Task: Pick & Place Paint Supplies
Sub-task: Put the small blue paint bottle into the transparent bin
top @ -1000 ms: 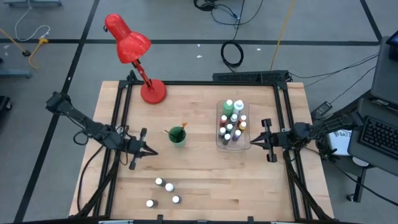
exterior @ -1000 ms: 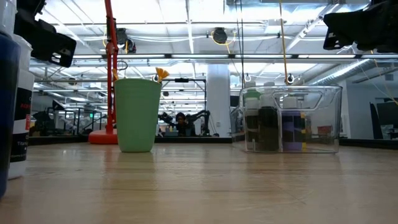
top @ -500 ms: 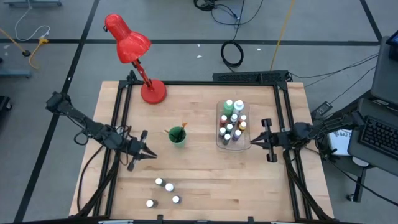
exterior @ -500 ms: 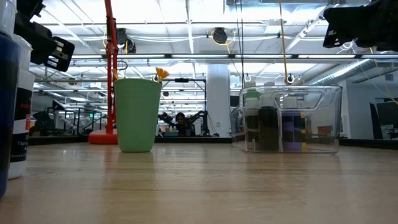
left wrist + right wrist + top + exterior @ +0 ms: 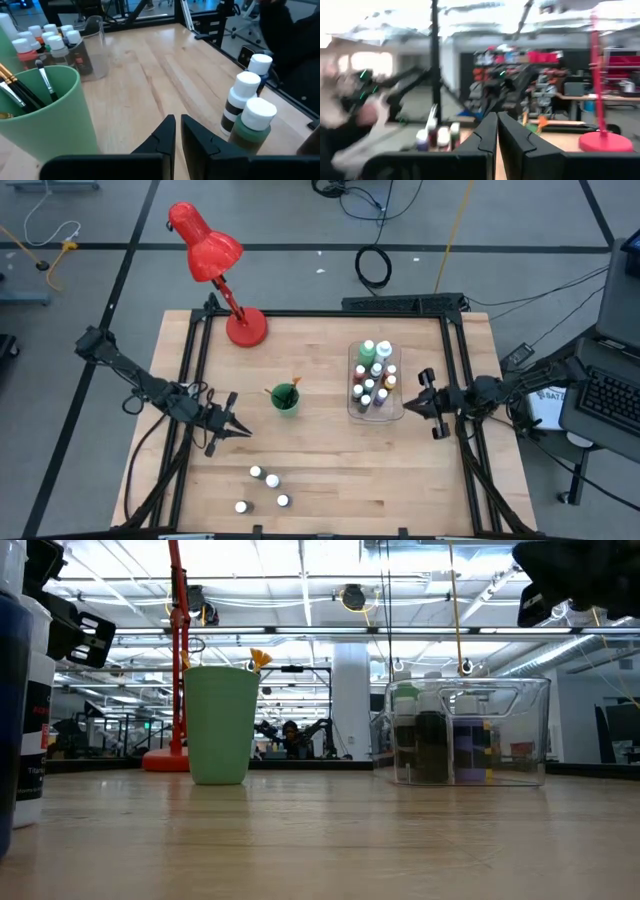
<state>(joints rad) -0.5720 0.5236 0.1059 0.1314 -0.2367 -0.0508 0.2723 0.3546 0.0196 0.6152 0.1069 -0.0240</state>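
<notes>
From above, the left claw (image 5: 238,430), fingers together and empty, hangs over the bench (image 5: 330,470) between the green cup (image 5: 285,398) and four loose paint bottles (image 5: 266,488), seemingly lining up a pick. The right claw (image 5: 412,404), also shut, is starting to move and turn beside the clear tray (image 5: 374,413) of sorted bottles. The left wrist view shows brushes (image 5: 22,92) in the cup.

No legible text; bottle (image 5: 22,720) label print too blurred to read.
</notes>
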